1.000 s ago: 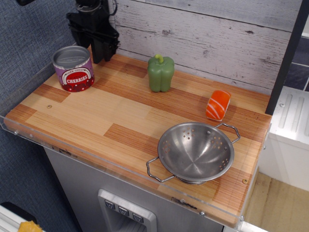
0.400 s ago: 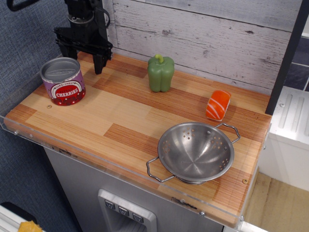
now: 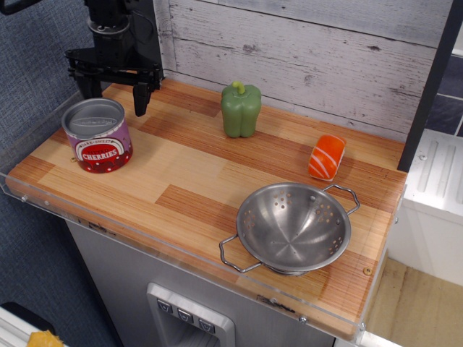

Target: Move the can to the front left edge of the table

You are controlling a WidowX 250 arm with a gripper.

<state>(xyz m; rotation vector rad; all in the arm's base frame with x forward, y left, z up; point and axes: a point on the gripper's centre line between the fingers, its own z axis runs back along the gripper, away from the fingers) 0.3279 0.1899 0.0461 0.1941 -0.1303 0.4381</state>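
Note:
The can (image 3: 96, 135), a short tin with a grey lid and a purple-and-red "CHERRIES" label, stands upright on the wood-plank table (image 3: 210, 170) near its left end, a little back from the front edge. My black gripper (image 3: 116, 92) hangs just behind and above the can with its fingers spread wide. The right finger (image 3: 140, 100) sits beside the can's back right rim, and the left finger is behind its back left rim. I cannot tell whether the fingers touch the can.
A green pepper (image 3: 241, 110) stands at the back middle. An orange-and-white piece (image 3: 327, 157) lies to the right. A steel colander (image 3: 293, 226) sits at the front right. A clear acrylic rim (image 3: 43, 204) runs along the front edge.
The can has moved forward and left, from near the back wall towards the front left. The gripper has moved left with it and its fingers have spread apart.

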